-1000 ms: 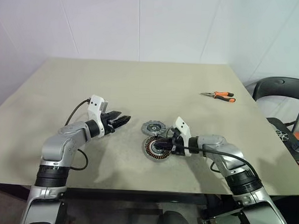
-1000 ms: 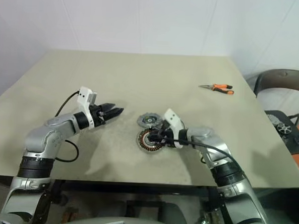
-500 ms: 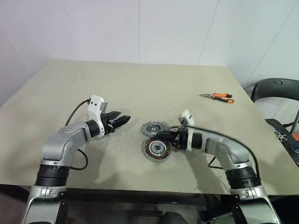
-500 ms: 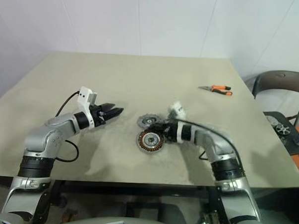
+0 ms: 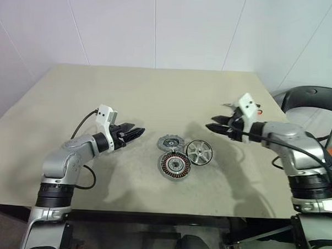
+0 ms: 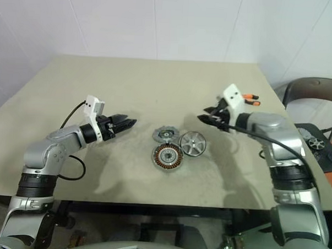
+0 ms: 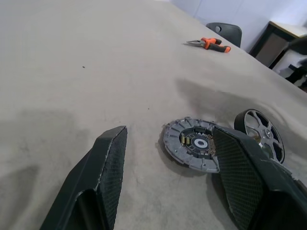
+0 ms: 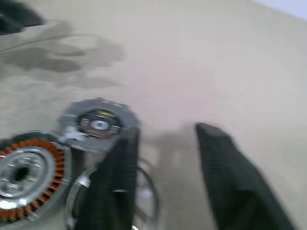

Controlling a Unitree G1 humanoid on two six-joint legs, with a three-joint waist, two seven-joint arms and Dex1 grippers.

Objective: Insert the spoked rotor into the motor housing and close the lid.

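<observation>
Beige table (image 5: 101,88) carrying motor parts and pliers

Near its front edge cluster the motor housing (image 5: 174,165), the lid (image 5: 170,142) behind it and the spoked rotor (image 5: 199,152) beside; orange-handled pliers (image 7: 208,43) lie far right.

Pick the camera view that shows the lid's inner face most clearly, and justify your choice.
The left wrist view: the lid lies close, its dark centre and notched rim sharp. Both eye views show it small beside the motor housing; the right wrist view shows it blurred.

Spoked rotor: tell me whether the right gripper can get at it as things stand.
Probably yes. The spoked rotor sits tilted beside the motor housing, uncovered from above, and the right gripper hangs open above the table with nothing between them.
</observation>
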